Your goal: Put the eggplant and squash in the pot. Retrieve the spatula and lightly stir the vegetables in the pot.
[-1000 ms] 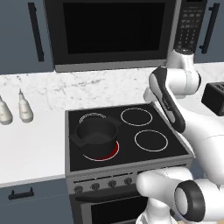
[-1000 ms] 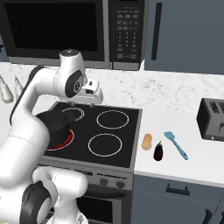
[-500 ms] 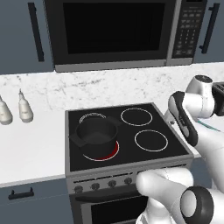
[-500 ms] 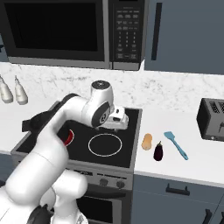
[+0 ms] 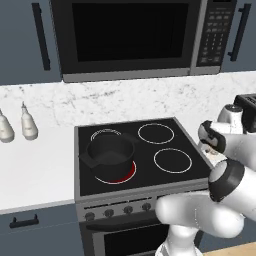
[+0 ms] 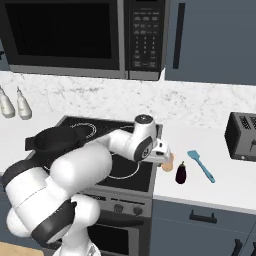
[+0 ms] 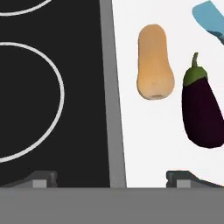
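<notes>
White arm links reach from the base toward the right edge of the stove (image 6: pixel 107 150), ending in the gripper (image 7: pixel 111 177), which hangs above the seam between cooktop and counter (image 6: pixel 220 185). Its two dark finger tips (image 7: pixel 41 178) stand far apart at the bottom of the hand view, one over the black glass and the other over the white counter; nothing lies between them, so the jaws are spread wide and hold nothing.

Squash (image 7: pixel 154 61): tan, smooth-skinned, lying flat on the counter just beside the stove's grey edge strip, its long axis roughly parallel to that strip. In the right base view it shows partly behind the hand (image 6: pixel 169 161).

Eggplant (image 7: pixel 202 107): glossy dark purple with a green cap and stem, lying next to the squash on the side away from the stove, close but apart from it. In the right base view it rests near the counter's front edge (image 6: pixel 181 172).

Spatula (image 6: pixel 201 165): light blue, lying on the counter beyond the eggplant, between it and the toaster (image 6: pixel 242 136); its flat end appears in a corner of the hand view (image 7: pixel 211 19).

Pot (image 5: pixel 110 152): dark, round, standing on the front left burner, where a red glow shows beneath it, well apart from the vegetables. Two bottles (image 5: pixel 16 127) stand on the counter left of the stove, below the wall cabinet.
</notes>
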Controlling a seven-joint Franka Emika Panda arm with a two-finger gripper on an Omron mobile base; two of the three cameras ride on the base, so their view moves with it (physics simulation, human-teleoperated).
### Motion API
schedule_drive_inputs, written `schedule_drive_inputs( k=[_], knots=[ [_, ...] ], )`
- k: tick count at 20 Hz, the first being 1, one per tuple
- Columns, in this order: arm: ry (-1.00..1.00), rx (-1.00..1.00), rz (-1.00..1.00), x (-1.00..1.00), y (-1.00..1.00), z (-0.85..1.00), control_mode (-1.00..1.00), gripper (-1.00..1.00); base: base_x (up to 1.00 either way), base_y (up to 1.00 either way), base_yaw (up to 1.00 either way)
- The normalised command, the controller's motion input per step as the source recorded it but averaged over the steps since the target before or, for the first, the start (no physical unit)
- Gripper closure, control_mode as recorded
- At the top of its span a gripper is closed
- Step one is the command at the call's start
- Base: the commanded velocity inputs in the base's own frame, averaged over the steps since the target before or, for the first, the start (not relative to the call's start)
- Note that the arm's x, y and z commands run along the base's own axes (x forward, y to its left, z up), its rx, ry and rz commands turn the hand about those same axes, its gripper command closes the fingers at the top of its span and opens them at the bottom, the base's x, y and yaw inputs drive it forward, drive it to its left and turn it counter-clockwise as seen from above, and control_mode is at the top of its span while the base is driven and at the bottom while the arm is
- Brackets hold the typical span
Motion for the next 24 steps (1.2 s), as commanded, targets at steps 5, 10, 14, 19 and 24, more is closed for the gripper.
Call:
schedule_drive_inputs(
  k=[5,10,14,19,24],
  knots=[
    [0.27,0.06,-0.02,0.9,-0.82,-0.03,-1.0,-1.0,0.0,0.0,0.0],
    [0.08,0.03,0.05,0.49,-0.48,-0.33,-1.0,-1.0,0.0,0.0,0.0],
    [0.0,0.0,0.01,0.32,-0.19,-0.65,-1.0,-1.0,0.0,0.0,0.0],
    [0.0,0.0,0.0,0.16,0.04,-0.67,-1.0,-1.0,0.0,0.0,0.0],
    [-0.01,-0.04,0.0,0.02,0.46,-0.38,-1.0,-1.0,0.0,0.0,0.0]
  ],
)
